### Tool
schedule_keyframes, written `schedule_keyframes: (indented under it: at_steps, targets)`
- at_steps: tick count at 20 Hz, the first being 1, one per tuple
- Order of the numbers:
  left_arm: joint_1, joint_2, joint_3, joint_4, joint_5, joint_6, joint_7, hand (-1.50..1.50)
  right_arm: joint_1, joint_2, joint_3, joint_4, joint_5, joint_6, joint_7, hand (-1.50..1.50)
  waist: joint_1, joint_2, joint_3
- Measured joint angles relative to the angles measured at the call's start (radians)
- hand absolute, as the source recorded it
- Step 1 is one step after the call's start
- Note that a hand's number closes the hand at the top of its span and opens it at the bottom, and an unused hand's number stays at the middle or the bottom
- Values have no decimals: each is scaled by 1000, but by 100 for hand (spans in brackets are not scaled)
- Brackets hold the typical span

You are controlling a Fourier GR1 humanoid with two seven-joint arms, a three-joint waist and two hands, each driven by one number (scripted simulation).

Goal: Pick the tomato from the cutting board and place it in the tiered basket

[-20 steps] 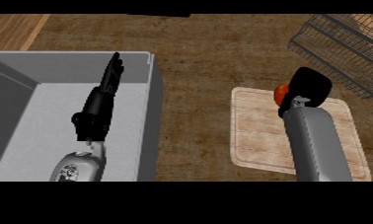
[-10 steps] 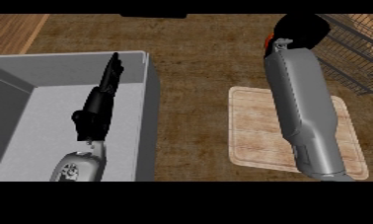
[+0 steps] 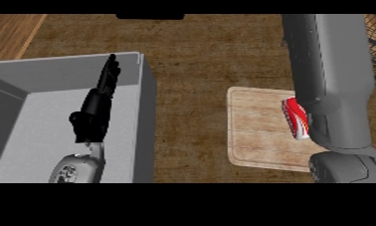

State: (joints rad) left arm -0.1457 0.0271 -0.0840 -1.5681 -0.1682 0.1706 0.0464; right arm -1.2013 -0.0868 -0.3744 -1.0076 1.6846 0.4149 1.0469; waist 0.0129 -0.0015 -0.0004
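The tomato does not show, so I cannot tell where it is or which way it points. A tomato is round, soft and smooth, with no long side, so hold it gently round the middle. The right hand is out of sight; only its grey arm (image 3: 330, 70) shows, above the cutting board (image 3: 257, 130). The left hand (image 3: 99, 100) rests over the grey box, fingers straight

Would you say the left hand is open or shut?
Open: the left hand shows straight fingers, holding nothing, above the grey box.
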Motion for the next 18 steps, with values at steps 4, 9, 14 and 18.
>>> schedule_keyframes:
  at_steps: [4, 9, 14, 18]
  targets:
    - [5, -5, -12, -5, -11, 6, -1, 0, -80, -33, -59, 6, -6, -6, 1, 150, 2, 2, 1]
    - [-7, -2, -5, 13, -4, 2, -16, 0, -108, -73, -125, 57, -31, -79, -3, 150, 5, 5, 1]
    - [-8, 3, 1, 0, 5, -9, 0, 0, -113, -165, -163, 168, -36, -171, -34, 150, 10, 9, 1]
    - [-11, 1, -5, -14, -5, -5, 20, 0, -121, -244, -168, 262, -25, -209, -53, 150, 11, 9, 0]
